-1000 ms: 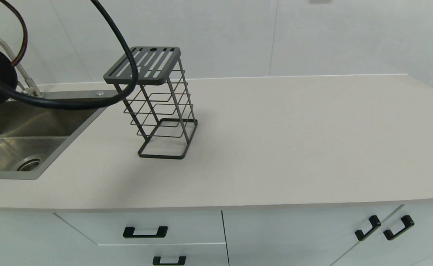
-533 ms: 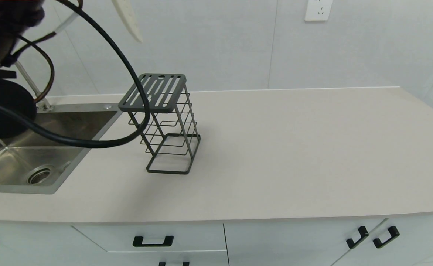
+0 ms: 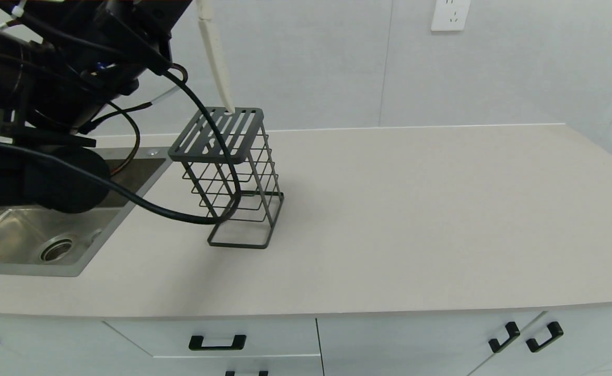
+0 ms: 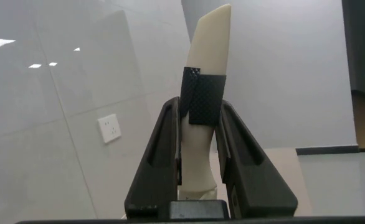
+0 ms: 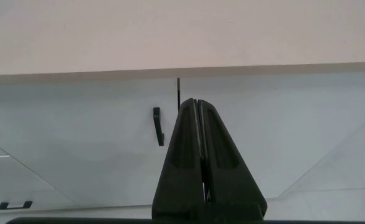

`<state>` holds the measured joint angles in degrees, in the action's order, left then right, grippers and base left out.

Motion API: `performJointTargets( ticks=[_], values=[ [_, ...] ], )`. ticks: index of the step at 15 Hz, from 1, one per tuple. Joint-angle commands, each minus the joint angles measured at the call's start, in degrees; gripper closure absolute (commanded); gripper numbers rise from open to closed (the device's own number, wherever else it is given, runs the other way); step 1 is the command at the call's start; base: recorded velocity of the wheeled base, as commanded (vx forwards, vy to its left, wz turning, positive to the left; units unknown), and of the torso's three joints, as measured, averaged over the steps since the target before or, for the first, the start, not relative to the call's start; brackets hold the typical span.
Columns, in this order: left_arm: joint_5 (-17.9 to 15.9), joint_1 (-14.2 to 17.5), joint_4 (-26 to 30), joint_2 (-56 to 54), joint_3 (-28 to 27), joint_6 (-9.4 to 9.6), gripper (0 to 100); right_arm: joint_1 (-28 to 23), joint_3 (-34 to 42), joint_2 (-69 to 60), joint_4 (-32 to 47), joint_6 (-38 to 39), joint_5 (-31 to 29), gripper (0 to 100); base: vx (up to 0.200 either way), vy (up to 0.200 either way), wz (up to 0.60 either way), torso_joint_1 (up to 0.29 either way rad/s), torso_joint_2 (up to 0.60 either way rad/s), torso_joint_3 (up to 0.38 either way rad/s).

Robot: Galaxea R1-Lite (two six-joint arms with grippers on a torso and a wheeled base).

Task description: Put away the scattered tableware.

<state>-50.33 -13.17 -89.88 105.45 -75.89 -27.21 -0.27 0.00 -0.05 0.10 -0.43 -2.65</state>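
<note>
1. The left gripper (image 4: 199, 109) clamps a cream utensil (image 3: 216, 57), which hangs tip-down with its tip at the slotted top of the rack (image 3: 217, 137).
2. The rack stands on the counter (image 3: 415, 209), beside the sink (image 3: 3, 232).
3. The right gripper (image 5: 198, 109) is closed on nothing, in front of the cabinet (image 5: 76, 155) fronts below the counter.

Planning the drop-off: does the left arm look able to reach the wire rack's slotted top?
Likely yes: the left gripper holds the cream utensil with its tip right at the slotted top of the rack, nothing between them.
</note>
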Motion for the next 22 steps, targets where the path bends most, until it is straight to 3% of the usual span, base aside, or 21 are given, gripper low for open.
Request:
performJointTargets(
  ticks=[1, 4, 6, 8, 14, 15, 17, 19, 22],
  values=[
    [0.0, 0.1, -0.1, 4.0, -3.7, -0.12, 100, 0.0, 0.0, 0.0, 0.0, 0.0, 0.0, 100, 0.000, 0.000, 0.00, 0.134, -0.29, -0.168],
    [0.0, 0.1, -0.1, 6.1, -6.7, -1.36, 100, 0.0, 0.0, 0.0, 0.0, 0.1, 0.0, 100, 0.000, 0.000, 0.00, 0.150, -0.34, -0.193],
    [0.1, 0.2, -0.1, 6.2, -6.2, -1.62, 100, 0.0, 0.0, 0.0, 0.0, 0.1, 0.0, 100, 0.000, 0.000, 0.00, 0.046, -0.11, -0.056],
    [0.2, 0.9, -0.1, 6.4, -3.7, -3.38, 100, 0.0, 0.0, 0.0, 0.0, 0.1, 0.0, 100, 0.000, 0.000, 0.00, 0.000, 0.00, 0.000],
    [0.1, 2.5, -0.1, 7.6, -3.3, -3.90, 100, 0.0, 0.0, 0.0, 0.0, 0.1, 0.0, 100, 0.000, 0.000, 0.00, 0.000, 0.00, 0.000],
    [0.1, 2.5, -0.1, 8.5, -4.2, -5.22, 100, 0.0, 0.0, 0.0, 0.0, 0.1, 0.0, 100, 0.000, 0.000, 0.00, 0.000, 0.00, 0.000],
    [0.1, 2.5, -0.1, 11.4, -10.2, -6.19, 100, 0.0, 0.0, 0.0, 0.0, 0.1, 0.0, 100, 0.000, 0.000, 0.00, 0.000, 0.00, 0.000],
    [0.1, 2.5, -0.1, 15.6, -19.7, -9.62, 100, 0.0, 0.0, 0.0, 0.0, 0.1, 0.0, 100, 0.000, 0.000, 0.00, 0.000, 0.00, 0.000],
    [0.1, 2.3, -0.1, 15.8, -22.6, -11.99, 100, 0.0, 0.0, 0.0, 0.0, 0.2, -0.1, 100, 0.000, 0.000, 0.00, 0.000, 0.00, 0.000]
  ],
)
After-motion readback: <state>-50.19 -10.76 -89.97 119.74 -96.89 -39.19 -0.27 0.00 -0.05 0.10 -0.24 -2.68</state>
